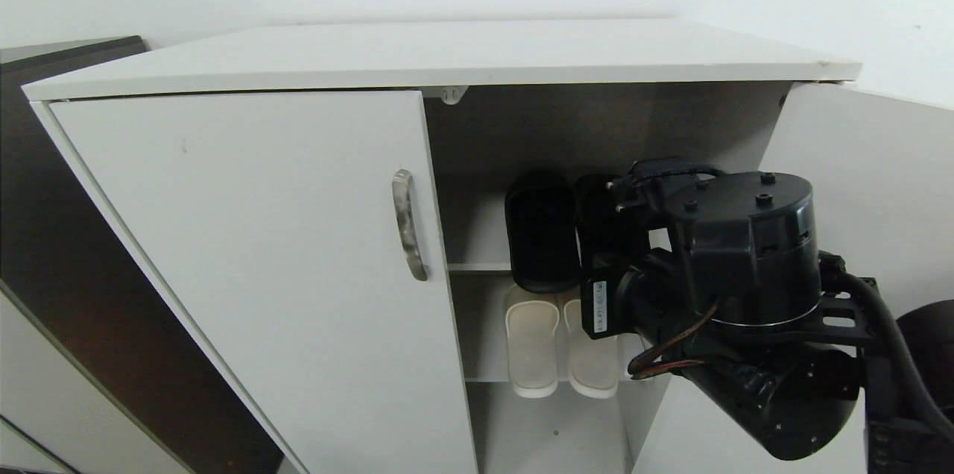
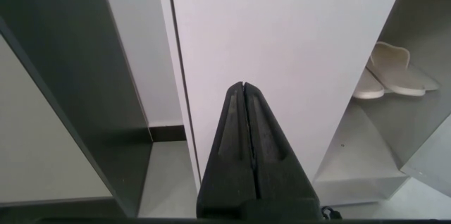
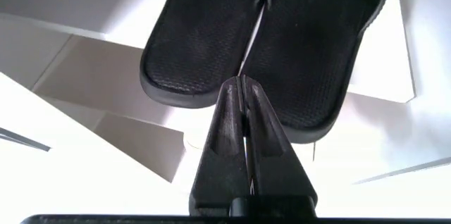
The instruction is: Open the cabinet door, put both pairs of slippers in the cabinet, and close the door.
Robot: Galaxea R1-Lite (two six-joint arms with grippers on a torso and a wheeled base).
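Observation:
The white cabinet (image 1: 447, 57) has its left door (image 1: 246, 250) closed and its right door (image 1: 857, 183) swung open. A pair of white slippers (image 1: 533, 343) lies on the lower shelf, heels at the shelf edge, and is also seen past the door's edge (image 2: 391, 72). A pair of black slippers (image 1: 540, 232) sits at the upper shelf with its heels overhanging the front edge. My right gripper (image 3: 243, 83) is shut at the heels where the two black slippers (image 3: 204, 41) meet. Down low, my left gripper (image 2: 243, 86) is shut with nothing in it, facing the closed door (image 2: 282, 41).
A metal handle (image 1: 408, 224) is on the closed door's right edge. A dark wooden panel (image 1: 82, 250) stands left of the cabinet. The bottom compartment (image 1: 551, 429) under the white slippers has free room.

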